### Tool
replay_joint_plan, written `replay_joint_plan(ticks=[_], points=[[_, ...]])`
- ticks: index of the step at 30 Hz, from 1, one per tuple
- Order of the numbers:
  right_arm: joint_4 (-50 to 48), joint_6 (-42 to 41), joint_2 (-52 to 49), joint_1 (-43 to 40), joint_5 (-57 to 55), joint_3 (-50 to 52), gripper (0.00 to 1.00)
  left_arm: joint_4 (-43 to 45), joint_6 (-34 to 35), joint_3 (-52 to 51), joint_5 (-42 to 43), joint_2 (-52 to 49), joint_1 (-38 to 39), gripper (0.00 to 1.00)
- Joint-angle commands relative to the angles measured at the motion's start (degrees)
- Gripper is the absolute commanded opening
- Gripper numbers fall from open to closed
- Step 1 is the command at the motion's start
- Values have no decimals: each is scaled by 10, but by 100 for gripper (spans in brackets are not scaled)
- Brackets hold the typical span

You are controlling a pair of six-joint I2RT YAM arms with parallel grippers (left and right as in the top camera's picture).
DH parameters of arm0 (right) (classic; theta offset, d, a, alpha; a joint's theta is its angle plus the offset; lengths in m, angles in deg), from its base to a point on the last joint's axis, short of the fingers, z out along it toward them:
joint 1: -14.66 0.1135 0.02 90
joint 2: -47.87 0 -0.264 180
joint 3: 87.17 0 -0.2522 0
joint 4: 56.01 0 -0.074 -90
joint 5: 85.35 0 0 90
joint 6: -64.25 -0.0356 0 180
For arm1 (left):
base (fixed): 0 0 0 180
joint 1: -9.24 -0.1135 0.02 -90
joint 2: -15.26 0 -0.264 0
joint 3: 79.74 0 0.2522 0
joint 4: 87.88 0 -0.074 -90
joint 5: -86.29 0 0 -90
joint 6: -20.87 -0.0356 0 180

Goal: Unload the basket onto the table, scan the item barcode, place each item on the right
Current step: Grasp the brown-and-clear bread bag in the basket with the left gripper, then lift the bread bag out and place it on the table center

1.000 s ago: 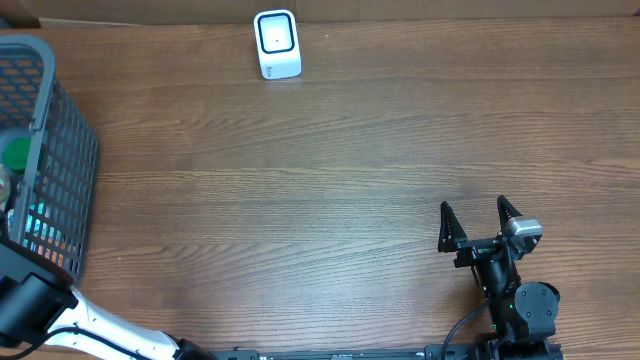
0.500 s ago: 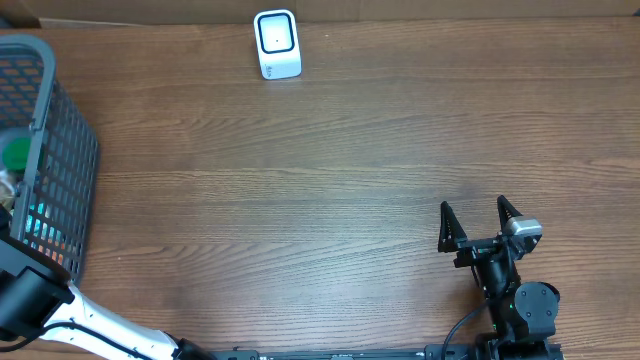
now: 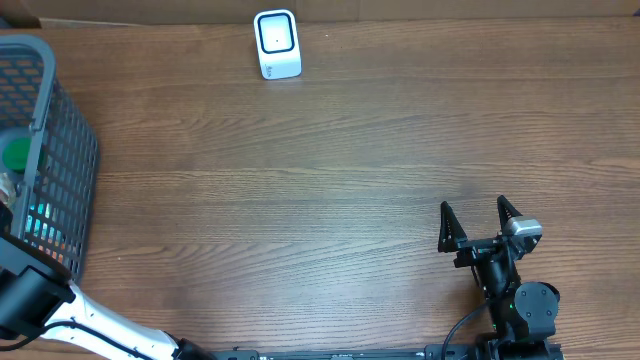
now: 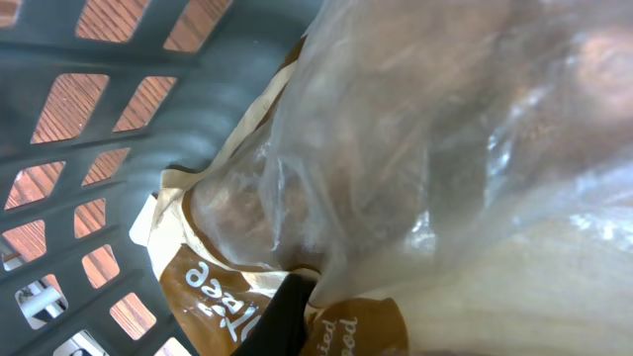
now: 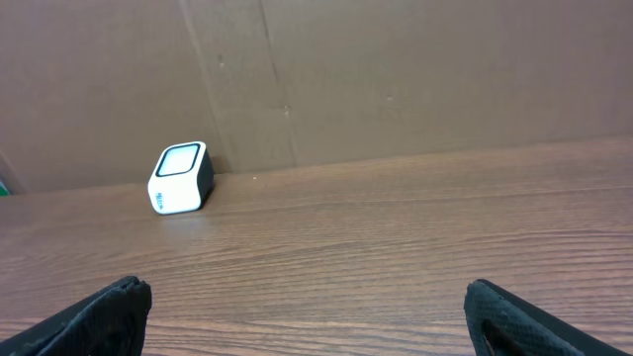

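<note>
At the far left edge stands a basket (image 3: 62, 150) of grey plastic lattice with square holes, its rim cut off by the edge of the overhead view; a round green cap (image 3: 17, 153) shows inside it. The left tool (image 4: 285, 318) is down in that basket with its jaws together. One dark finger lies against the item, a bag (image 4: 445, 168) of clear, crinkled, glossy film with a brown-and-cream printed label; whether any film is pinched cannot be told. The bag presses close to the basket wall (image 4: 89, 148), so there is little room around it. Further right, near the far edge, stands the scanner (image 3: 277, 44), a small white block with rounded corners and a pale window framed in dark blue. It is upright and well apart from everything else. The surface (image 3: 350, 180) is brown wood grain, smooth and matte, with a broad bare stretch between scanner and basket. At the near right, the right tool (image 3: 480, 225) has its two black pointed fingers spread wide, holding nothing. From its wrist view a flat cardboard wall (image 5: 396, 79) closes off the far edge behind the scanner (image 5: 181, 178).
</note>
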Motion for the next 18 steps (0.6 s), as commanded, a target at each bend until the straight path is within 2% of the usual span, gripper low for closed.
replay_joint_plan(ticks=[1, 11, 18], points=[[-2, -1, 7, 3, -5, 6, 100, 0, 13, 10, -5, 57, 17, 4], [-2, -1, 7, 3, -5, 6, 100, 47, 54, 10, -1, 247, 79, 4], [-2, -1, 7, 3, -5, 6, 100, 75, 66, 10, -1, 378, 170, 4]])
